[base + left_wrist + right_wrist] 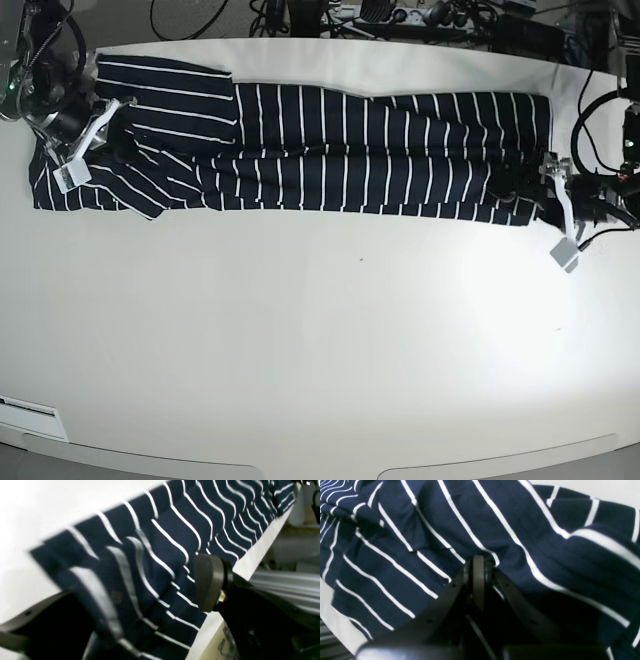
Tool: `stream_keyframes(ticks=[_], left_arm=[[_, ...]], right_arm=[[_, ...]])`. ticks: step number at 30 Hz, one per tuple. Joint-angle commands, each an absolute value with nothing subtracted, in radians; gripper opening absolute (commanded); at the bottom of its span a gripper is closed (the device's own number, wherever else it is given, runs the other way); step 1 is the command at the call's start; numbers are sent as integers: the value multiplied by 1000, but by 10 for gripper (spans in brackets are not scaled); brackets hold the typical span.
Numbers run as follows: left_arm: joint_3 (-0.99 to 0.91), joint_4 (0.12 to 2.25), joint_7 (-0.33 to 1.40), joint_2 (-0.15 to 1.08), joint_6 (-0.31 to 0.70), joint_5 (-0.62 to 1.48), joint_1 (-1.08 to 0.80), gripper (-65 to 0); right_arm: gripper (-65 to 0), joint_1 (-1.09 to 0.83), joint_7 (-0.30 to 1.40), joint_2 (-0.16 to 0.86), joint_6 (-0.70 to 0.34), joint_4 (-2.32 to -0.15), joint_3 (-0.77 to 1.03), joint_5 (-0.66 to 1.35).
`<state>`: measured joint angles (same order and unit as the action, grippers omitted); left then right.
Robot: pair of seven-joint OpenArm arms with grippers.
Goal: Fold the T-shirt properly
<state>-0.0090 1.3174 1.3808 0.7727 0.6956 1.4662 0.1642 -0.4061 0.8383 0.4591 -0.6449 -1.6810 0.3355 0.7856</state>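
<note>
Where the white table (320,350) fills the base view, the T-shirt (330,150) lies along its far side as a long, narrow band running from the left end almost to the right edge, already doubled lengthwise, with a sleeve and loose layers bunched at the left end. Judged from its ripples and soft folds, the cloth is light, limp and thin; it will sag and drape from any hold, slide easily on the smooth tabletop, and keep no shape of its own. Nothing about it looks fragile.

At the left end of the band, the right gripper (478,566) has its jaws closed on a pinch of the striped cloth, which puckers and fans out from the fingertips in the right wrist view. At the right end, the left gripper (140,605) stands with its jaws wide apart, astride the shirt's end edge beside the table's rim; one dark pad (208,582) shows clear of the cloth, and nothing is held.

A sound hold, as a judgement, takes both end corners through all layers at once, near the hem and shoulder edges, so that the band can be lifted evenly and folded end over end without the under layer slipping out.
</note>
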Motion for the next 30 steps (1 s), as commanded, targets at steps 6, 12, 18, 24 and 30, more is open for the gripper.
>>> stream_keyframes(ticks=[6, 12, 18, 24, 30], left_arm=[[-150, 1327, 1377, 798, 698, 1484, 183, -195], [-310, 1327, 1351, 798, 698, 1484, 183, -195], [-448, 1327, 1370, 796, 675, 1484, 180, -195], [-506, 1327, 1389, 773, 657, 1484, 175, -195], [-535, 1327, 1374, 708, 605, 1380, 151, -195]], right_arm=[[-650, -385, 853, 479, -477, -1688, 343, 676], [-650, -363, 846, 477, -331, -1702, 345, 645], [-650, -308, 829, 448, -96, -1792, 348, 420], [-650, -302, 826, 441, -29, -1877, 349, 305], [-383, -303, 834, 446, -69, -1942, 383, 263]])
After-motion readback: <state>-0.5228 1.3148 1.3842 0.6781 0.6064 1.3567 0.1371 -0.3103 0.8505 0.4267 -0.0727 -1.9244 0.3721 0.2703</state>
